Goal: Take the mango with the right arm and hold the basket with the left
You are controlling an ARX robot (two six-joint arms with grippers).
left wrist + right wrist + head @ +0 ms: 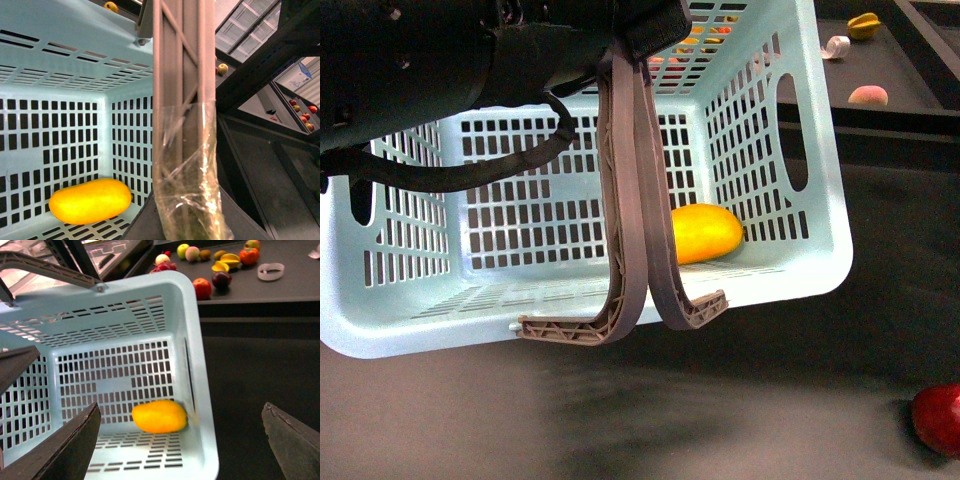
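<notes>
The light-blue slotted basket point(815, 265) hangs tilted in front of me, and its two grey-brown handles point(628, 210) run up into my black left gripper point(655, 28). In the left wrist view the left gripper point(187, 222) is shut on the tape-wrapped basket handle point(182, 150). The yellow-orange mango point(705, 232) lies on the basket floor against the right wall, and it also shows as the mango point(90, 201) and the mango point(159, 416). My right gripper point(180, 450) hovers open in front of the basket's point(200, 365) open side. Its dark fingers point(65, 450) are wide apart and empty.
A red apple point(938, 418) lies on the dark table at the front right. On the black counter behind are a starfruit point(863, 25), a pinkish fruit point(867, 96) and a tape ring point(837, 46). Several more fruits point(202, 288) show there in the right wrist view.
</notes>
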